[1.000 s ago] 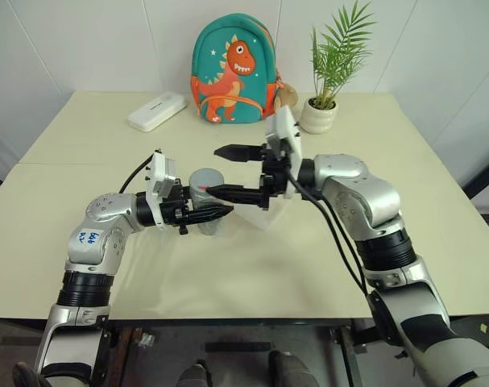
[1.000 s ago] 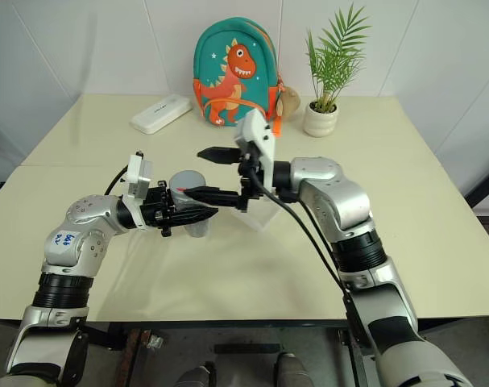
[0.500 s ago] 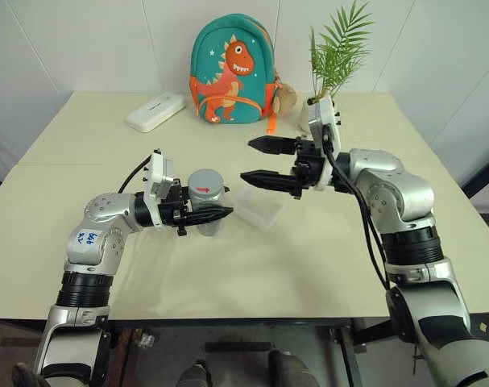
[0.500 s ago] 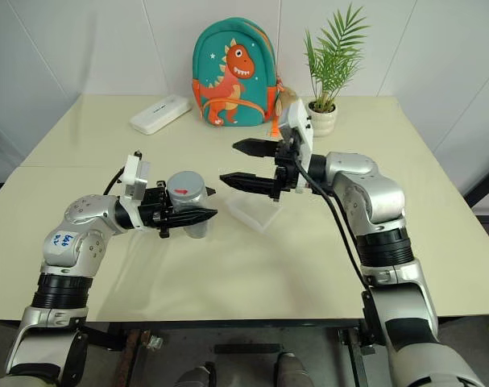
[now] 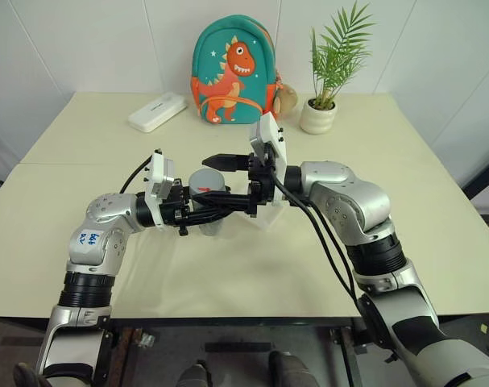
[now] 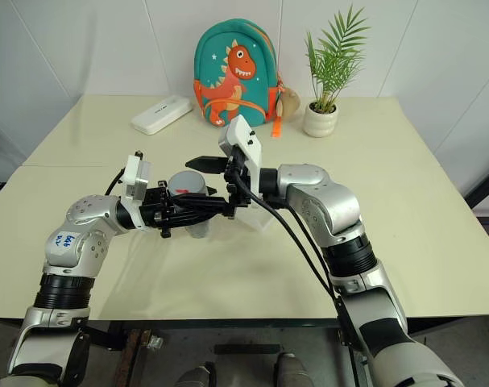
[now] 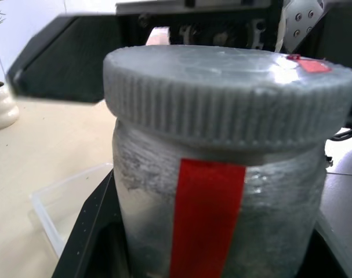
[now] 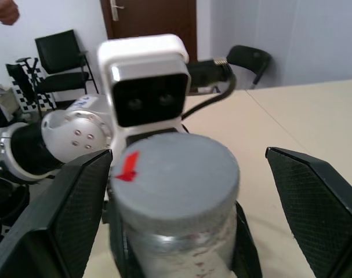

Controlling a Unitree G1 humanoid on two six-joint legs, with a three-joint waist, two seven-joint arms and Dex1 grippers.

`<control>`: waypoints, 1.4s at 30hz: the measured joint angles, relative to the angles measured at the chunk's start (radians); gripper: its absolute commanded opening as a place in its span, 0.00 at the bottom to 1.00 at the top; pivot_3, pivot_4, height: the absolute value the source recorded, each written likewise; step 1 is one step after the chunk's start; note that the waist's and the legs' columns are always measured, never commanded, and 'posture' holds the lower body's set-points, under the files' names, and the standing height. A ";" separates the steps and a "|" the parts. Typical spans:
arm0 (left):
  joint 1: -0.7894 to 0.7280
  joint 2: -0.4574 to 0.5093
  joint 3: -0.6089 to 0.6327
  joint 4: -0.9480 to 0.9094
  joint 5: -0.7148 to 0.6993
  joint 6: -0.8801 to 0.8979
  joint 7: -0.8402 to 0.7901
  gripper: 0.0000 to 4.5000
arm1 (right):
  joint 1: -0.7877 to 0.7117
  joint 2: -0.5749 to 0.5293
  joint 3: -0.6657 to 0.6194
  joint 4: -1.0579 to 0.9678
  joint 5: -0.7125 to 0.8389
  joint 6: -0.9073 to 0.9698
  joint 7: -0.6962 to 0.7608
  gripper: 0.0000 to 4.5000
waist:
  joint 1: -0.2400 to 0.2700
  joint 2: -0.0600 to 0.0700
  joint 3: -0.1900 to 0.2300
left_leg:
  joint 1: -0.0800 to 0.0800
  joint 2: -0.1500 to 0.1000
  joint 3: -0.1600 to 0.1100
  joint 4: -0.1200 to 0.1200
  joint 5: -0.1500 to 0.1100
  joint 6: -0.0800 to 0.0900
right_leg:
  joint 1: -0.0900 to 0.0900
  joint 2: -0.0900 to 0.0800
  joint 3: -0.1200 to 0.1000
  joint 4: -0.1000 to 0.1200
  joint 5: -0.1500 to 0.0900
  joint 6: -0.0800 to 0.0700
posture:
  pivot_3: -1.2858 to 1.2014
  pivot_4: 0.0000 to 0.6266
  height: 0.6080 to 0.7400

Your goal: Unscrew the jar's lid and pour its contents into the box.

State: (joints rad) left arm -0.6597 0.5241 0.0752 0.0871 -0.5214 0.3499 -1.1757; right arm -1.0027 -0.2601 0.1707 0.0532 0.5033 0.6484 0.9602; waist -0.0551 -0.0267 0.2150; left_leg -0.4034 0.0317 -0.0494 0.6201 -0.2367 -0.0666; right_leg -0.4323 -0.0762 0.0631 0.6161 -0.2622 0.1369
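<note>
Two grippers meet over the middle of the desk (image 5: 83,137), toward its front edge. Starting at the left, a white oblong case (image 5: 156,110) lies near the desk's rear-left corner. The left gripper (image 5: 214,214) reaches in from the left and is clamped on the body of the jar (image 5: 209,211), holding it upright above the desk surface; in the left wrist view the jar (image 7: 222,214) shows a red strip on its side and sits between that gripper's two dark fingers (image 7: 89,231). The lid (image 5: 207,181) is seated on the jar's top, with a ribbed edge and a small red mark on its flat face, seen clearly in the right wrist view (image 8: 174,174). The right gripper (image 5: 214,181) comes in from the right, level with the lid, its fingers (image 8: 77,208) spread wide to either side of the lid; no contact with the lid can be confirmed. The box (image 5: 274,213), clear plastic, lies on the desk just right of the jar, largely behind the right gripper's wrist. The contents cannot be made out through the jar's wall. A dinosaur backpack (image 5: 234,71) stands at the middle of the rear edge, and a potted plant (image 5: 328,76) stands to its right along that edge.
</note>
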 measured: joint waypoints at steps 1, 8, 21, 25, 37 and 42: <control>0.000 0.000 0.001 0.000 0.000 0.000 0.003 0.44 | -0.004 0.002 0.000 0.005 -0.003 -0.004 0.001 0.99 | 0.000 0.000 0.000 | 0.000 0.000 0.000 0.000 0.000 0.000 | 0.000 0.000 0.000 0.000 0.000 0.000 | 0.52 0.24 1.00; -0.003 -0.007 0.009 0.004 0.000 0.000 0.020 0.44 | -0.032 0.015 0.000 0.061 -0.013 -0.030 0.014 0.99 | 0.000 0.000 0.000 | 0.000 0.000 0.000 0.001 0.000 0.000 | 0.000 0.000 0.000 0.000 0.000 0.000 | 0.52 0.24 1.00; -0.009 -0.013 0.014 0.021 0.001 0.009 0.059 0.44 | -0.052 -0.102 -0.014 0.130 0.008 -0.081 0.099 0.99 | 0.001 0.000 0.000 | 0.000 0.000 0.000 0.001 0.000 0.000 | 0.000 0.000 0.000 0.001 0.000 0.000 | 0.52 0.24 1.00; 0.003 -0.009 0.015 -0.004 -0.003 0.003 0.019 0.44 | -0.047 -0.228 -0.133 0.246 -0.036 -0.087 0.051 0.99 | 0.014 0.000 0.000 | 0.000 -0.001 0.000 0.002 0.000 0.000 | 0.001 0.000 0.000 -0.001 0.000 0.000 | 0.52 0.24 1.00; 0.005 -0.012 0.013 -0.006 -0.003 0.003 0.015 0.44 | -0.027 -0.215 -0.165 0.169 0.006 -0.026 0.096 0.99 | -0.003 0.000 0.000 | 0.000 0.000 0.000 0.001 0.000 0.000 | 0.000 0.000 0.000 0.001 0.000 0.000 | 0.52 0.24 1.00; 0.005 -0.012 0.013 -0.006 -0.003 0.004 0.015 0.44 | 0.009 -0.122 -0.113 0.022 0.043 0.053 0.055 0.99 | -0.001 0.000 0.000 | 0.000 0.000 0.000 0.003 0.000 0.000 | 0.000 0.000 0.000 0.002 0.000 0.000 | 0.52 0.24 1.00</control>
State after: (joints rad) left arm -0.6547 0.5124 0.0887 0.0814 -0.5244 0.3534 -1.1611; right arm -0.9942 -0.3816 0.0576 0.0754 0.5459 0.7013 1.0156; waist -0.0561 -0.0265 0.2152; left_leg -0.4034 0.0313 -0.0497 0.6228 -0.2367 -0.0666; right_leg -0.4320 -0.0762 0.0634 0.6184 -0.2622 0.1369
